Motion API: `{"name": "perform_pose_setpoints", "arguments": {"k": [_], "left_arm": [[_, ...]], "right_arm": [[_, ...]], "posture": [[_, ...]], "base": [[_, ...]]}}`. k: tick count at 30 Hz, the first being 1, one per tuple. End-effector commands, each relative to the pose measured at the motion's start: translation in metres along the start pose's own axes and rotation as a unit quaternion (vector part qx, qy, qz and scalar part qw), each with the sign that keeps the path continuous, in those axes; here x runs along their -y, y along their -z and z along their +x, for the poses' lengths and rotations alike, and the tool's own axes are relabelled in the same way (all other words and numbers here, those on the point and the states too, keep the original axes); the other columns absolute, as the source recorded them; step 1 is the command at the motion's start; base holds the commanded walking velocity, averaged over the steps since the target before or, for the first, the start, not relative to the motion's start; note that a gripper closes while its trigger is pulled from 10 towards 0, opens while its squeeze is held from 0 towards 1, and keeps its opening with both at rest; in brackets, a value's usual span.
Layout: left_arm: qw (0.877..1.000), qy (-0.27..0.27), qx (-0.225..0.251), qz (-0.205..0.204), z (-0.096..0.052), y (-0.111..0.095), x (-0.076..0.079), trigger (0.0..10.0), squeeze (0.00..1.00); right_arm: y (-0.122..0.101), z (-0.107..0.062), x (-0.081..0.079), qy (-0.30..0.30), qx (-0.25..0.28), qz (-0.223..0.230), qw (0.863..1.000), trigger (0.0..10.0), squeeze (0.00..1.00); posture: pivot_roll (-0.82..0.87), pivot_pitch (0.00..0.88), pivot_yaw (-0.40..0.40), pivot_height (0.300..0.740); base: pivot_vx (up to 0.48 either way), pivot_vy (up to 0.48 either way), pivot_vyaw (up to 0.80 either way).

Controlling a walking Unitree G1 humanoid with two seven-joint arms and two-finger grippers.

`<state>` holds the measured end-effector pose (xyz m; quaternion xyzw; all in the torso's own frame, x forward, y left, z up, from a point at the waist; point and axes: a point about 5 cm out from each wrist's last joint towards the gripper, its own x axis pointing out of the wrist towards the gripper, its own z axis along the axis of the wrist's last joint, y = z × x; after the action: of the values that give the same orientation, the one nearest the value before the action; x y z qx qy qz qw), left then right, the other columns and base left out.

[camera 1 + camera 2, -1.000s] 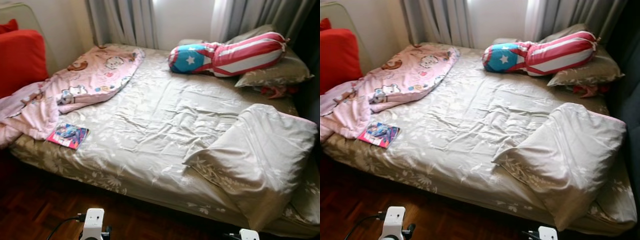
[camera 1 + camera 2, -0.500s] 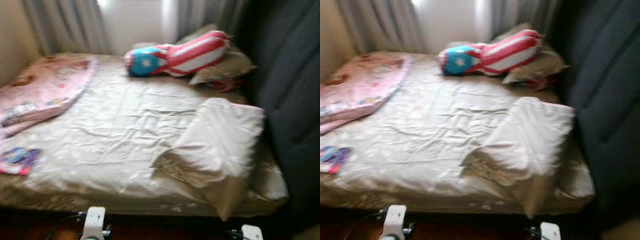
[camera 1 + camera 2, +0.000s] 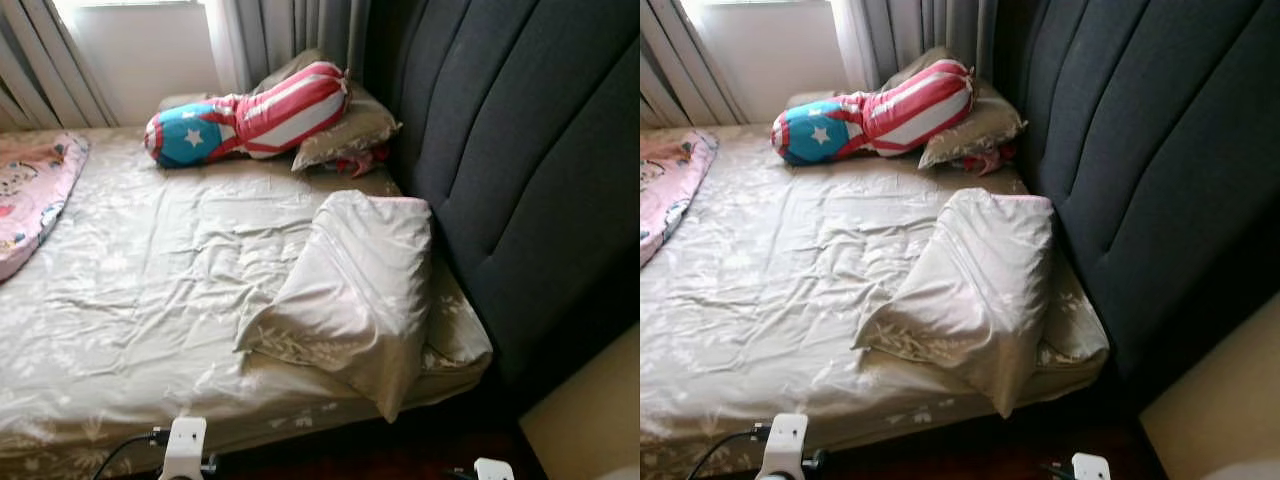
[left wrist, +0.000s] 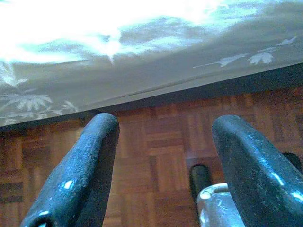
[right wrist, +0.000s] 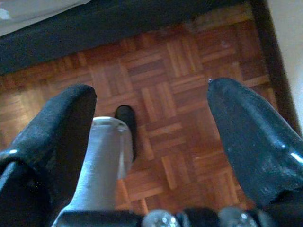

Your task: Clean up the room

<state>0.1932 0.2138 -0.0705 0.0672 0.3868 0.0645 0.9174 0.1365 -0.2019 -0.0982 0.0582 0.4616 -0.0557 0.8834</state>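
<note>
A bed (image 3: 150, 300) with a crumpled beige floral sheet lies before me. A folded beige duvet (image 3: 355, 290) sits near its right corner, hanging a little over the edge. A red, white and blue star bolster (image 3: 245, 115) leans on a beige pillow (image 3: 350, 130) by the dark headboard (image 3: 510, 180). A pink cartoon blanket (image 3: 30, 195) lies at the left edge. Both arms hang low over the parquet floor. My left gripper (image 4: 163, 142) is open, close to the bed's lower edge. My right gripper (image 5: 151, 113) is open too, with nothing between the fingers.
Grey curtains (image 3: 290, 35) and a bright window (image 3: 140, 55) stand behind the bed. A cream wall or panel (image 3: 590, 410) rises at the lower right, beside the headboard. A small red item (image 3: 360, 160) peeks from under the pillow. Parquet floor (image 5: 180, 94) runs along the bed.
The camera has swung to the right: the headboard now takes up the right side, and the red cushion and the booklet have left the picture. Nothing on the bed has moved.
</note>
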Motion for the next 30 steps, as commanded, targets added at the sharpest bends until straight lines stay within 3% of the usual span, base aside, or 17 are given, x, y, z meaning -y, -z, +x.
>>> {"name": "perform_pose_setpoints", "arguments": {"k": [1, 7, 15, 25, 30], "left_arm": [[1.000, -0.001, -0.007, 0.004, -0.0001, 0.0019, -0.0019, 10.0, 0.00], [1.000, -0.002, -0.009, -0.001, -0.0002, 0.0025, -0.0010, 10.0, 0.00], [1.000, -0.003, -0.010, -0.003, -0.0002, 0.0027, -0.0017, 10.0, 0.00], [1.000, -0.002, -0.010, -0.003, -0.0003, 0.0029, -0.0024, 10.0, 0.00], [1.000, -0.001, -0.010, -0.003, -0.0004, 0.0030, -0.0020, 10.0, 0.00]], "right_arm": [[-0.0015, 0.0002, 0.0014, 0.002, 0.002, -0.001, 1.000, 10.0, 0.00], [-0.0030, 0.0002, 0.0019, -0.002, 0.005, -0.012, 1.000, 10.0, 0.00], [-0.0034, 0.0005, 0.0011, -0.010, 0.003, -0.023, 1.000, 10.0, 0.00], [-0.0014, 0.0004, 0.0007, -0.009, -0.004, -0.015, 1.000, 10.0, 0.00], [-0.0016, 0.0004, 0.0008, -0.010, -0.005, -0.024, 1.000, 10.0, 0.00]], "posture": [[0.04, 0.000, 0.015, 0.739], [0.04, 0.000, 0.013, 0.739], [0.04, 0.000, 0.014, 0.739], [0.04, 0.000, 0.016, 0.739], [0.04, 0.000, 0.015, 0.739]], "base": [[0.000, 0.000, 0.00], [0.000, 0.000, 0.00], [0.000, 0.000, 0.78], [0.000, 0.000, 0.00], [0.269, 0.000, 0.00]]}}
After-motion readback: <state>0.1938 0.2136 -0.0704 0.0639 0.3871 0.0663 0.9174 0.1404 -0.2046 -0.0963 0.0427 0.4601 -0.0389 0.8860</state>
